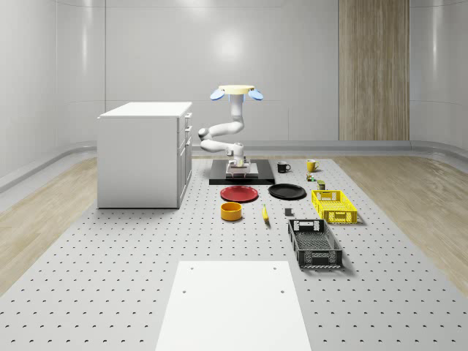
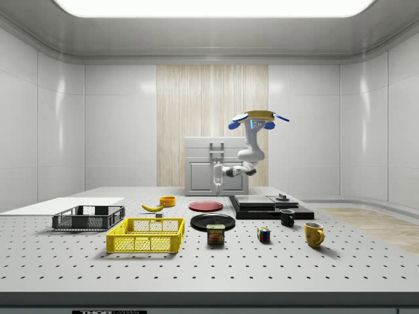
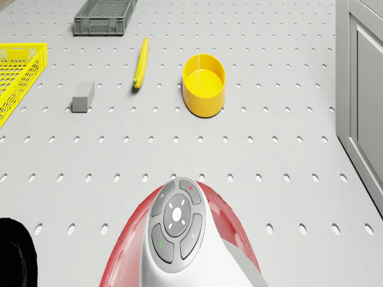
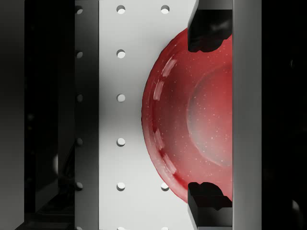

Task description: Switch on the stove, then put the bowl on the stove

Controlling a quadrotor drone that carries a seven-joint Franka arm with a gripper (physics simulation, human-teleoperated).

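The drone [image 1: 235, 91] hovers above the flat black stove [image 1: 257, 179], which has a knob [image 2: 283, 196] on top. The arm bends down and forward from it. My gripper [image 4: 208, 115] hangs open over the near edge of a red plate [image 4: 192, 115], well above it, with nothing between its fingers [image 4: 208, 31]. In the side view the gripper [image 2: 217, 182] is above the red plate [image 2: 205, 205], to the left of the stove [image 2: 262, 206]. The yellow bowl [image 1: 232, 210] stands upright and empty on the table past the red plate, apart from the gripper [image 1: 238, 170].
A white cabinet [image 1: 145, 153] stands on the whole-scene view's left. A black plate [image 1: 287, 191], banana [image 1: 265, 213], small grey block [image 3: 84, 95], yellow basket [image 1: 334, 205], dark crate [image 1: 314, 243] and two mugs [image 1: 283, 167] lie about the table.
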